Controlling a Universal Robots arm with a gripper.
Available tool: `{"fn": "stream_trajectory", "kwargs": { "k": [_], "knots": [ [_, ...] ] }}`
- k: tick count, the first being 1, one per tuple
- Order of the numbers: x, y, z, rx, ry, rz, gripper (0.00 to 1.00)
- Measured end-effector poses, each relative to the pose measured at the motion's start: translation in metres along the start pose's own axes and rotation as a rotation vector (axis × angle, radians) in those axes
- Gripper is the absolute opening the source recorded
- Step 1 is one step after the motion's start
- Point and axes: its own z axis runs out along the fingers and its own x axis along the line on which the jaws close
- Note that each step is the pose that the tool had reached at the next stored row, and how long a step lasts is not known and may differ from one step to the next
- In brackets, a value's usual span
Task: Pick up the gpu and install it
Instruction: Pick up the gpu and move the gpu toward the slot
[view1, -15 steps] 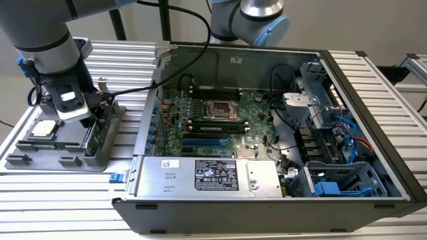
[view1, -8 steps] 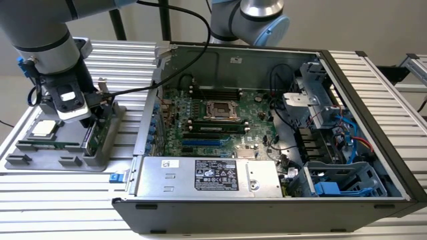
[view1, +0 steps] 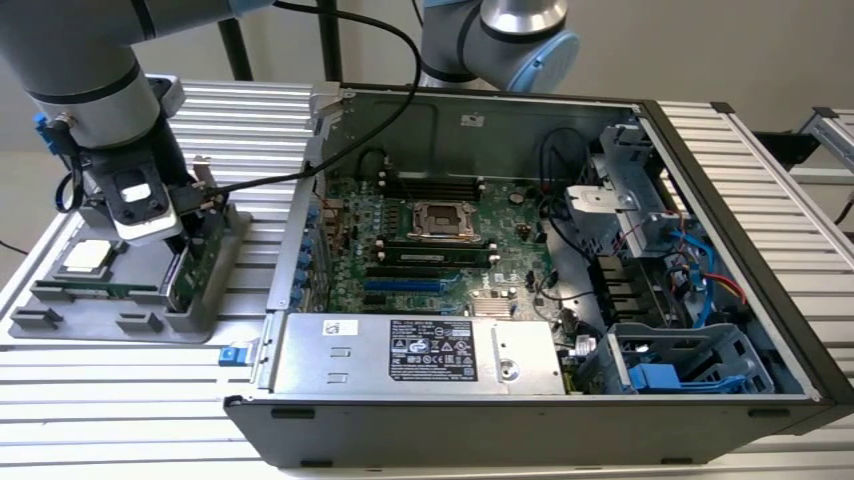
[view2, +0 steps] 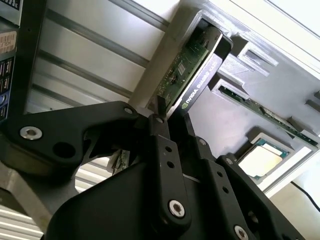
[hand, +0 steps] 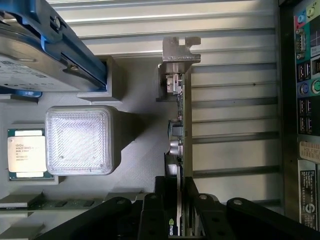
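Plainly, the end effector (view1: 176, 232) is clamped on the gpu (view1: 200, 250), one finger against each flat face. In the first wrist view the card (hand: 183, 125) shows edge-on, and the fingers (hand: 167, 200) grip it around its middle. The gpu stands upright on its edge in a slot of the grey parts tray (view1: 80, 322). On the exterior view's clock face the tray lies on the slatted desk (view1: 134, 400) at nine o'clock from the open computer case (view1: 534, 430), just beside its wall. The motherboard (view1: 427, 230) lies bare inside the case. In the second wrist view the fingers meet at the edge of the card (view2: 192, 75), green board on one face and black cooler on the other. A processor chip (hand: 26, 152) rests in a tray pocket nearby, and a hard drive in a blue frame (hand: 30, 55) stands in another.
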Motion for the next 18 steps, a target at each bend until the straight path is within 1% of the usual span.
{"fn": "stream_trajectory", "kwargs": {
  "k": [18],
  "knots": [
    [0.0000,0.0000,0.0004,0.0000,0.0000,0.000,0.00]
  ]
}}
